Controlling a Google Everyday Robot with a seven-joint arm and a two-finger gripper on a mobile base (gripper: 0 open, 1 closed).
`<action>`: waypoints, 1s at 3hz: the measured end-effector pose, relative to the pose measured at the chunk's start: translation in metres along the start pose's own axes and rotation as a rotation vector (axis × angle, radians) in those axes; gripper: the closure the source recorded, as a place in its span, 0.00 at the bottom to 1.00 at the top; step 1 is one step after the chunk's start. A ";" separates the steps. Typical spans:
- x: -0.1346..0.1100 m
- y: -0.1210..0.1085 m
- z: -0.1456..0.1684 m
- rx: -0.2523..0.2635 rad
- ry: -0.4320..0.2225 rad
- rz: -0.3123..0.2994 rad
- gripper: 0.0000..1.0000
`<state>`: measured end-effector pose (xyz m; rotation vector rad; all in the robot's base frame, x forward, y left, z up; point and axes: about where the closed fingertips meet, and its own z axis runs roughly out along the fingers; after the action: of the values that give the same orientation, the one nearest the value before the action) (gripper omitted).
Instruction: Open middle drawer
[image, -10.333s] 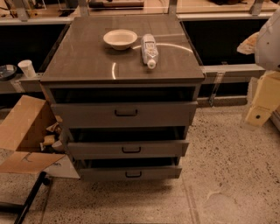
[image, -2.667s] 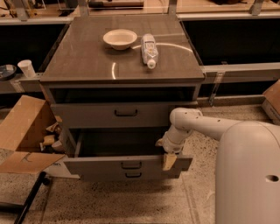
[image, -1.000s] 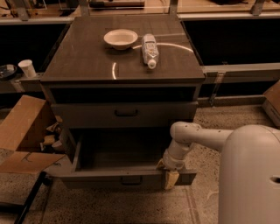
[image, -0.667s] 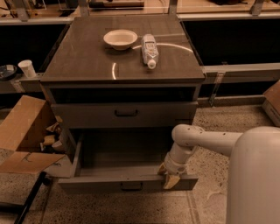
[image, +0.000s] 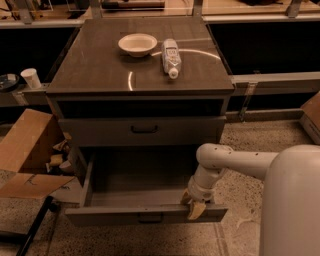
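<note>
The middle drawer (image: 145, 214) of the grey-brown cabinet stands pulled far out, its inside empty, its flat front panel low in the camera view with the small dark pull handle (image: 150, 218) at its centre. My gripper (image: 192, 205) sits at the right end of that front panel, with its tan fingers (image: 196, 210) over the panel's top edge. The white arm reaches in from the right. The top drawer (image: 142, 131) above is closed. The lowest drawer is hidden under the open one.
On the cabinet top lie a white bowl (image: 137, 44) and a plastic bottle (image: 170, 57) on its side. An open cardboard box (image: 27, 155) stands on the floor at the left. A white cup (image: 32, 78) sits on a ledge at far left. Speckled floor lies in front.
The middle drawer, nearly closed at first, has been drawn out toward the camera. My gripper has moved forward and down with its front panel over the last second.
</note>
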<state>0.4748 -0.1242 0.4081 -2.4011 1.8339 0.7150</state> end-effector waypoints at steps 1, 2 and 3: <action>0.000 0.000 0.000 0.000 0.000 0.000 0.21; 0.000 0.000 0.000 0.000 0.000 0.000 0.00; 0.004 0.010 -0.017 0.020 -0.032 -0.033 0.00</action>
<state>0.4724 -0.1355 0.4244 -2.3878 1.7768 0.7245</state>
